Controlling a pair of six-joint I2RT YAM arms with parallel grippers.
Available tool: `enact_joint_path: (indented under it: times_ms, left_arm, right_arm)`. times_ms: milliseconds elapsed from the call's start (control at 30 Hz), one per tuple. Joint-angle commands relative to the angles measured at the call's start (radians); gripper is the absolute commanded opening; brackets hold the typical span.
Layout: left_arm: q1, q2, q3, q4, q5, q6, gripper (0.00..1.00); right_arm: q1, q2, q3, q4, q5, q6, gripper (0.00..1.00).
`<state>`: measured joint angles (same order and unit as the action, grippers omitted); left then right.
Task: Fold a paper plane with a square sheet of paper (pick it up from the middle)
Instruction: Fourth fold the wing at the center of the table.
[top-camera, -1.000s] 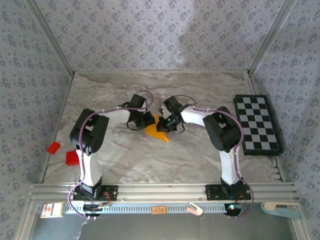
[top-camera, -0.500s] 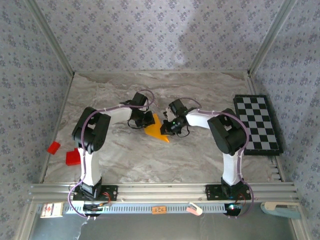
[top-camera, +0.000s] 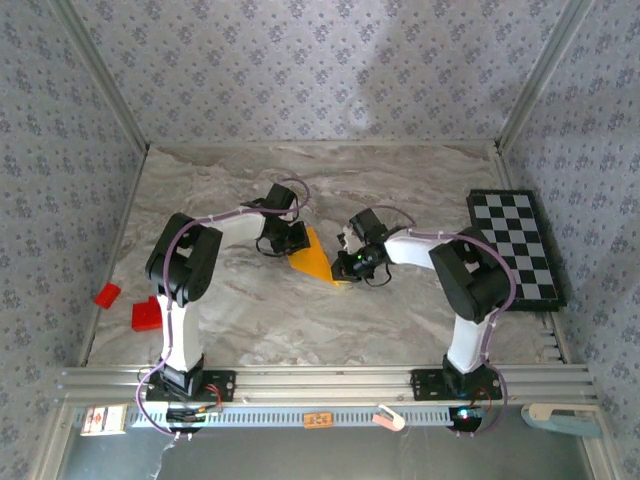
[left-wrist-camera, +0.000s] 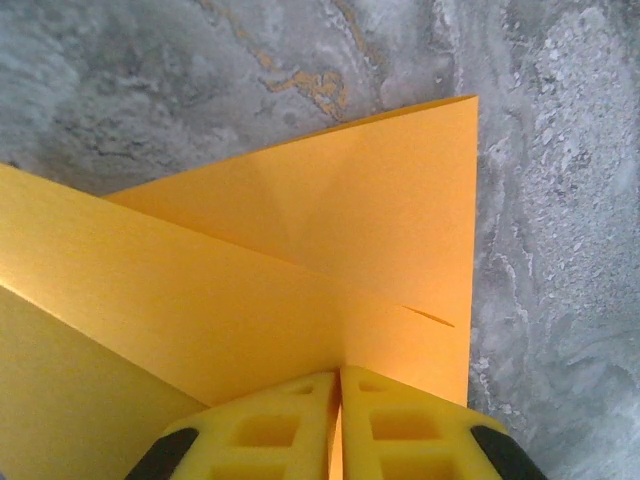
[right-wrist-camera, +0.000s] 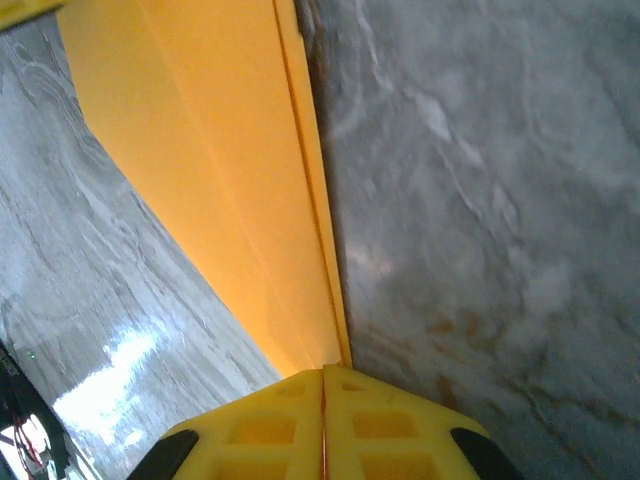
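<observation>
Top external camera: fixed above and behind the 2 arm bases (top-camera: 185, 382). It faces forward and down at long range and takes in the whole table (top-camera: 250, 310).

Left wrist camera: mounted just behind the left gripper (left-wrist-camera: 338, 375). It looks out past the jaws at very close range, onto the sheet of paper (left-wrist-camera: 300, 250) and the table beyond.

Right wrist camera: same mounting behind the right gripper (right-wrist-camera: 322, 375), equally close, angled along the sheet's edge.

All 3 views share the sheet and the marble around it at mid-table.
</observation>
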<state>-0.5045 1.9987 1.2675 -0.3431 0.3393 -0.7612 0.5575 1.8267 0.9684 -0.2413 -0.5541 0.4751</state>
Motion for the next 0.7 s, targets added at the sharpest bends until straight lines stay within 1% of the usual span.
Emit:
enact_joint_path:
  times_ms: [0, 133, 300, 400, 533, 600, 667]
  left_arm:
    - [0.009, 0.078, -0.025, -0.108, -0.142, 0.006, 0.11]
    - [0.006, 0.07, -0.018, -0.102, -0.127, 0.009, 0.12]
    - [0.001, 0.025, 0.0, -0.075, -0.062, 0.02, 0.13]
    - [0.002, -0.043, 0.023, -0.041, 0.0, 0.012, 0.17]
    - [0.012, -0.149, 0.054, -0.012, 0.028, -0.005, 0.26]
    - [0.025, -0.198, 0.053, -0.007, 0.022, -0.022, 0.32]
    - [0.048, -0.25, 0.024, 0.008, 0.021, -0.043, 0.4]
  right_arm:
    - [0.002, -0.033, -0.075, -0.153, 0.018, 0.0, 0.09]
    - [-0.002, -0.076, -0.084, -0.15, 0.034, -0.009, 0.09]
    - [-0.009, -0.159, -0.07, -0.062, 0.057, 0.006, 0.1]
    - [-0.022, -0.209, -0.058, 0.024, 0.086, 0.035, 0.2]
    - [-0.036, -0.203, -0.03, 0.122, 0.107, 0.083, 0.34]
    - [-0.038, -0.173, -0.015, 0.157, 0.102, 0.102, 0.36]
    - [-0.04, -0.137, 0.013, 0.178, 0.094, 0.121, 0.37]
